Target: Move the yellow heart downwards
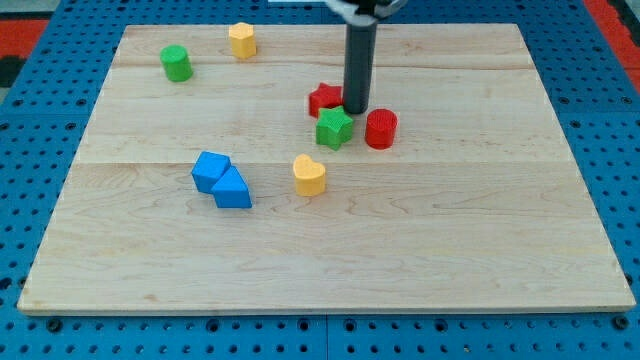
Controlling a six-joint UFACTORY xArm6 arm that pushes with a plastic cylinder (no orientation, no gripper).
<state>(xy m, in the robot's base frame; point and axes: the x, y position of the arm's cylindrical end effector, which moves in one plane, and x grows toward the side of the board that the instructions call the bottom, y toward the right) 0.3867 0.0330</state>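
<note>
The yellow heart [309,174] lies near the board's middle, a little left of centre. My tip [357,108] stands above and to the right of it, among a cluster of three blocks: a red star-like block [323,99] at its left, a green star [335,128] just below it, and a red cylinder [381,129] at its lower right. The tip is well apart from the yellow heart.
Two blue blocks [222,180] sit touching each other left of the heart. A green cylinder [177,63] and a yellow block [242,40] lie at the upper left. The wooden board [480,250] lies on a blue perforated table.
</note>
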